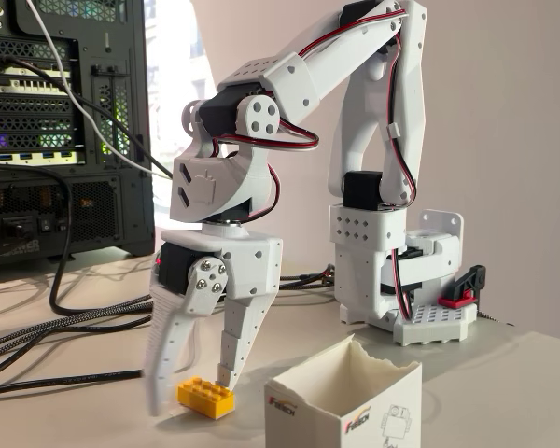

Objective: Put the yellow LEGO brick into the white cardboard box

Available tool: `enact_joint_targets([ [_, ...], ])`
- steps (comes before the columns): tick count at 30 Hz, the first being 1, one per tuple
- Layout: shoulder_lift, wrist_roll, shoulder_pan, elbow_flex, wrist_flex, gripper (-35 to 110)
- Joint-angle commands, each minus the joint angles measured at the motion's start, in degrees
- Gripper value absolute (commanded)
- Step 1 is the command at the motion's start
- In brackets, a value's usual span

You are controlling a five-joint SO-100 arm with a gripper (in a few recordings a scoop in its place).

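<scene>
The yellow LEGO brick [205, 398] lies flat on the table at the front, left of the white cardboard box [345, 403]. My white gripper [193, 392] points down over the brick, open, one finger on each side of it. The left finger [168, 359] looks blurred and stands a small gap away from the brick's left end. The right finger's tip [229, 366] sits at the brick's rear right edge. The box stands upright with a torn top rim, and Feetech logos and a robot drawing on its sides; its bottom is cut off by the picture's edge.
A black computer case [65, 131] stands at the back left, with black cables [65, 327] running across the table towards the arm. The arm's white base [401, 280] is behind the box. A pale wall closes the back.
</scene>
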Motion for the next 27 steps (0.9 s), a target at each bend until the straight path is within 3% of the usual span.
enact_joint_targets([
  [1,0.5,0.6,-0.5,-3.1,-1.0,-5],
  [8,1.1,0.6,-1.0,-4.5,-0.9,-9],
  [15,7.4,1.6,-4.5,-19.2,17.2,-9],
  [20,8.9,5.7,-11.3,-30.8,26.6,-9],
  [27,6.8,14.6,-24.1,-38.6,29.0,-9],
])
